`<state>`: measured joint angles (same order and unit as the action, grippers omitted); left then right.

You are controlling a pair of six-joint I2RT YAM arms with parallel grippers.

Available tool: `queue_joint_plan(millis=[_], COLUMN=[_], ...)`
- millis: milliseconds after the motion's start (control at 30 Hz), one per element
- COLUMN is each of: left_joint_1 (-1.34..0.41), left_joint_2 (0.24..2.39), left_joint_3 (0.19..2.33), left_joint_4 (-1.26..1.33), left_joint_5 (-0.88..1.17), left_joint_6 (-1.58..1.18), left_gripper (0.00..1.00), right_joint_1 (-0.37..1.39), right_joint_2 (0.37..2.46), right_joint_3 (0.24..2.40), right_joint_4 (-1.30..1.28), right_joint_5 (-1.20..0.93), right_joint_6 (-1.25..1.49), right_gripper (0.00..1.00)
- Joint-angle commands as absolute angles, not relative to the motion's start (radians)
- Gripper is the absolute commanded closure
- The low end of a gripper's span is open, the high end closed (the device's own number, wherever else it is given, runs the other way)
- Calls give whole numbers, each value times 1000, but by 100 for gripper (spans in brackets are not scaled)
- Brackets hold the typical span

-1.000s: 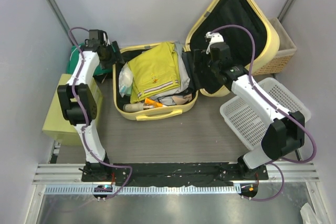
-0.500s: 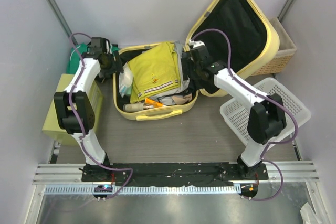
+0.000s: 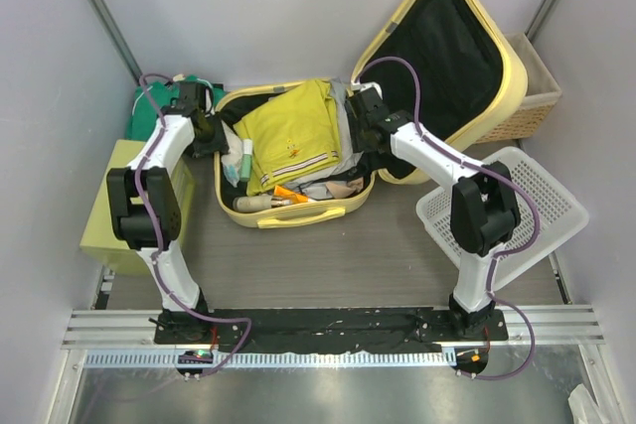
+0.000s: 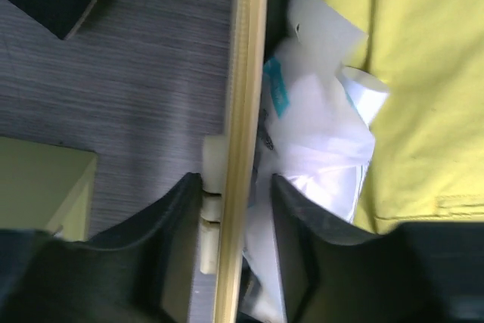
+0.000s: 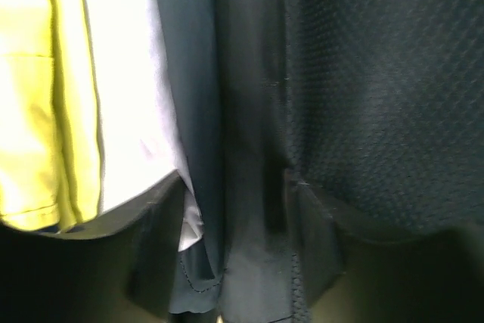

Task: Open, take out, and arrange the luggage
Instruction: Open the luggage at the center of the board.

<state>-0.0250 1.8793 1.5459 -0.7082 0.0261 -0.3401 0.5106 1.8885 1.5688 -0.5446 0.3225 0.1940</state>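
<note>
The pale yellow luggage (image 3: 298, 215) lies open on the table, its black-lined lid (image 3: 442, 57) standing up at the right. A folded yellow garment (image 3: 293, 136) lies on top inside, with a white plastic packet (image 3: 237, 156) at its left. My left gripper (image 3: 214, 136) is open and straddles the luggage's left rim (image 4: 242, 111), one finger outside, one inside by the packet (image 4: 318, 126). My right gripper (image 3: 363, 136) is open astride the black lining (image 5: 249, 111) at the right rim, next to white cloth (image 5: 125, 88).
A white plastic basket (image 3: 502, 211) sits at the right and a wicker basket (image 3: 537, 96) behind the lid. A yellow-green box (image 3: 124, 215) and a green bag (image 3: 149, 111) are at the left. Small orange and beige items (image 3: 288, 194) lie at the luggage's front.
The right gripper has moved left from in front of the lid down to the luggage's right rim. The left gripper has moved toward the luggage's front and down onto the left rim.
</note>
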Motion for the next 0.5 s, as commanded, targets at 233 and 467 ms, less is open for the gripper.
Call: queue_joint_plan(millis=[233,467], left_joint_1=[-37,-58], left_joint_2=[2006,2100], left_joint_3=[1623,1749], left_joint_4=[-614,-591], left_joint_5=[112,138], left_joint_6=[-394,-411], left_gripper=[81,85], right_joint_1=[456,407], right_joint_2=[1967,2025], right_joint_3=[1624,1703], right_joint_4=[-526,-523], right_joint_5=[324,304], right_joint_6=[227,216], right_gripper=[56,58])
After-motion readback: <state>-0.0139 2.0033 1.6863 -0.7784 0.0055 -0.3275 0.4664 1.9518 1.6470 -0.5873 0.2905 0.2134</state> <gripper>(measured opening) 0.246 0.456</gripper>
